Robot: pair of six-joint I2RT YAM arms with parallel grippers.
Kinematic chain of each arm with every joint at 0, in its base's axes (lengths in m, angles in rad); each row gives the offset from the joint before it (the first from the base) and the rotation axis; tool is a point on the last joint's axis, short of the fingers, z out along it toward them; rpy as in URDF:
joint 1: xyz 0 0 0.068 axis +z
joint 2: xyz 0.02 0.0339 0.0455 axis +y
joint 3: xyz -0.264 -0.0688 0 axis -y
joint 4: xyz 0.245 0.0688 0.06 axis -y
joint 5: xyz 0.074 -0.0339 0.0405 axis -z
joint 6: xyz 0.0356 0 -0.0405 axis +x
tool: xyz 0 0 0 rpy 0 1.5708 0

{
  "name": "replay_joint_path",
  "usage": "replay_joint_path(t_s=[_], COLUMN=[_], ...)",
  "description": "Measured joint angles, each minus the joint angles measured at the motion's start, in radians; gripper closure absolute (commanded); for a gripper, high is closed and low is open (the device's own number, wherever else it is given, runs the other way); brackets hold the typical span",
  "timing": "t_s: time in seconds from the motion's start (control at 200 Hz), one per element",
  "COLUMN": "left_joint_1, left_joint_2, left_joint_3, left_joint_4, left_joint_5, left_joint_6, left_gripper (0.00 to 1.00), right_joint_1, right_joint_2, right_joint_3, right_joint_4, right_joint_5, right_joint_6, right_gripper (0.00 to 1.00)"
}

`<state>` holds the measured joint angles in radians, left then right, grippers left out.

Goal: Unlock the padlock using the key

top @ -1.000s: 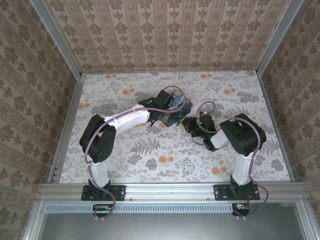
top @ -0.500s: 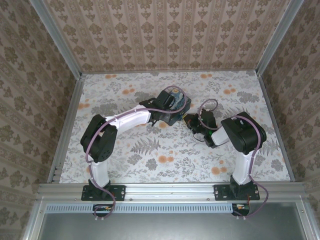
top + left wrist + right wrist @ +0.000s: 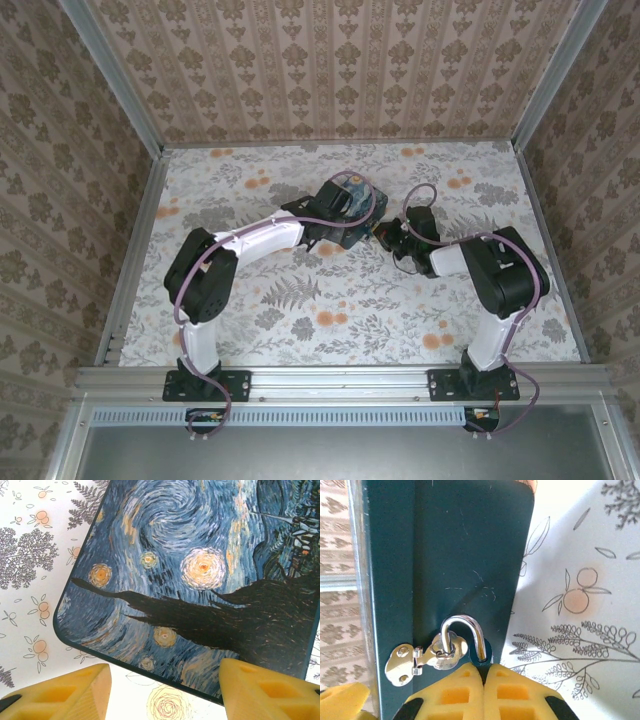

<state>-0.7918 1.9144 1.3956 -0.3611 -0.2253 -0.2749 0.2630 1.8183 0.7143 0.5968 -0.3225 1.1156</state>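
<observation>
Two arms meet at a blue box (image 3: pixel 368 212) on the flowered table (image 3: pixel 300 330).

The left arm reaches forward, and the left gripper (image 3: pixel 165 690) sits over the painted lid with its jaws wide apart. The right arm folds at the elbow. The right gripper (image 3: pixel 484 680) has its jaws pressed together just under the padlock (image 3: pixel 479 647). In the right wrist view the padlock's silver shackle hangs from the latch (image 3: pixel 415 662) on the box's dark side.

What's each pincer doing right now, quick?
Left pincer: open, fingers spread at the edge of the box.
Right pincer: shut, tips at the padlock; whether it holds anything can't be told.
</observation>
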Motion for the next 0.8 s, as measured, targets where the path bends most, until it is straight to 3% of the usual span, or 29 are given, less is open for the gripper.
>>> replay_joint_path(t_s=[0.385, 0.595, 0.8], left_joint_1=[0.0, 0.0, 0.0], left_joint_2=[0.021, 0.028, 0.039], left_joint_3=[0.026, 0.035, 0.049], left_joint_4=[-0.002, -0.002, 0.0], left_joint_5=[0.012, 0.02, 0.028], left_joint_6=[0.001, 0.003, 0.007], left_gripper=[0.41, 0.41, 0.43], right_joint_1=[-0.023, -0.043, -0.1], right_joint_2=[0.0, 0.005, 0.067], right_joint_3=[0.138, 0.125, 0.121], right_joint_4=[-0.276, -0.244, -0.126], right_joint_5=[-0.017, -0.056, -0.187], right_joint_6=[-0.172, -0.154, -0.059], right_gripper=[1.0, 1.0, 1.0])
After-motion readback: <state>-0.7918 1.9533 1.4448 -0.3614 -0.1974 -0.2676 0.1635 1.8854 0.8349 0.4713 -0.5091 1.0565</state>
